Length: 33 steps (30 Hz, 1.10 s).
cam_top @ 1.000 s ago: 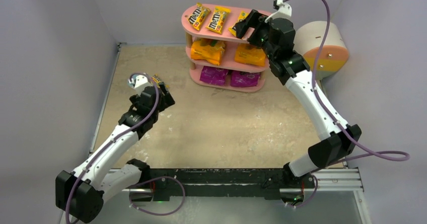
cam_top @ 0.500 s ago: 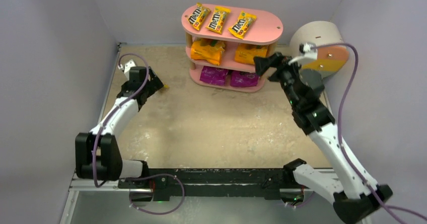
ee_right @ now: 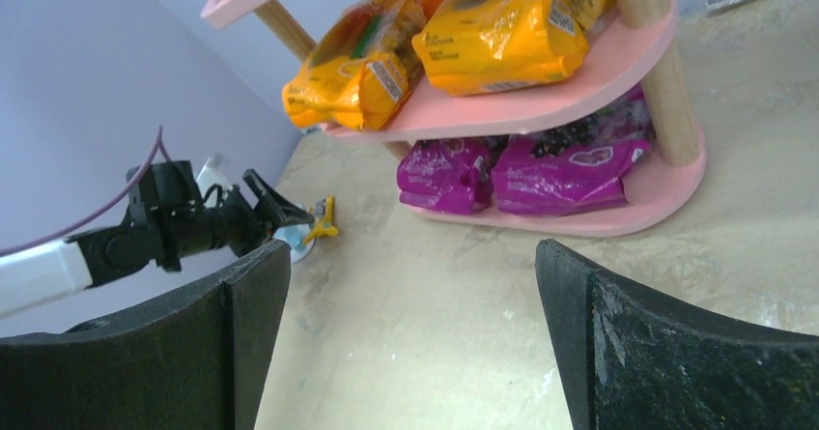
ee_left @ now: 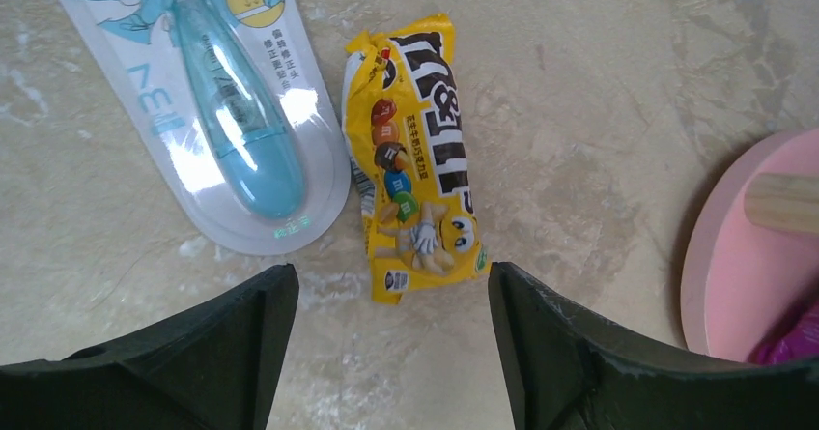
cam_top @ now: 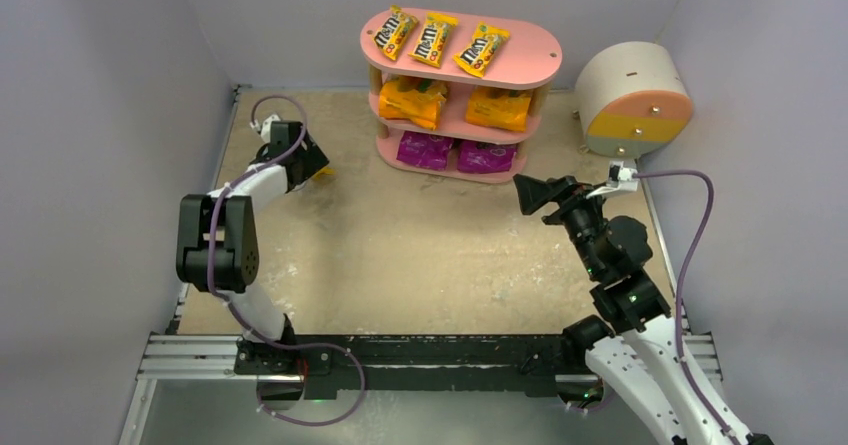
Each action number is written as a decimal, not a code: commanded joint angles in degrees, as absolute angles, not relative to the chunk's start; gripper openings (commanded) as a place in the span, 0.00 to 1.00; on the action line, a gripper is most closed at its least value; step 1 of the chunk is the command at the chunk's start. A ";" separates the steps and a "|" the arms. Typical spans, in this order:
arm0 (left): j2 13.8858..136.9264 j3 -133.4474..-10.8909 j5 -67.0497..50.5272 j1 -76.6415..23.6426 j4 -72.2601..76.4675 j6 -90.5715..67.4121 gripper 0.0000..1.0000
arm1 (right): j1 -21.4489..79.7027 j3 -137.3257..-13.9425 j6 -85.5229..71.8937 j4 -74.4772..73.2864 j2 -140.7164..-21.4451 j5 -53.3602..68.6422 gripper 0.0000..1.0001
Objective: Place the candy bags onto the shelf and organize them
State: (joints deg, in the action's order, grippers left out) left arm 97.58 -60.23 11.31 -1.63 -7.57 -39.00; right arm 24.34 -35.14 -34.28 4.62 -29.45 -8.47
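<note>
Left tool [ee_left: 388, 280]: fingers spread wide, empty, hovering over loose M&M's packet [ee_left: 415, 159].
Loose M&M's packet: flat on surface [ee_left: 599, 111], frame centre, just beside blue-white blister pack [ee_left: 208, 101].
Right tool [ee_right: 413, 256]: open, empty, facing shelf [cam_top: 535, 50] from apart.
Shelf: top centre; three yellow packets [cam_top: 437, 40] top, orange bags [cam_top: 412, 100] middle, purple bags [cam_top: 426, 149] bottom.

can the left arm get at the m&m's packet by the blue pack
Probably yes. The left claw hangs open right above the M&M's packet, with nothing over it. The light-blue pack lies close beside the packet, so a finger may catch it.
</note>
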 commanded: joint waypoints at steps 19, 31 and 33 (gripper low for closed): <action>106.79 -63.32 -5.13 0.00 4.64 -41.01 0.00 | 24.26 -35.86 -28.99 -1.49 -30.07 -1.09 0.98; 69.46 -30.61 -32.97 -13.06 18.69 -27.47 0.00 | 24.27 -37.35 -22.68 -0.41 -39.42 23.84 0.98; 64.11 -25.21 -35.13 -19.00 23.25 -30.11 0.00 | 24.33 -38.14 -23.04 -1.27 -41.98 27.40 0.98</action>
State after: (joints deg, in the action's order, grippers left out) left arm 72.71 -32.84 -26.92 -9.91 14.92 -31.75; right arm 24.36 -35.40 -24.84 -1.23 -38.15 15.38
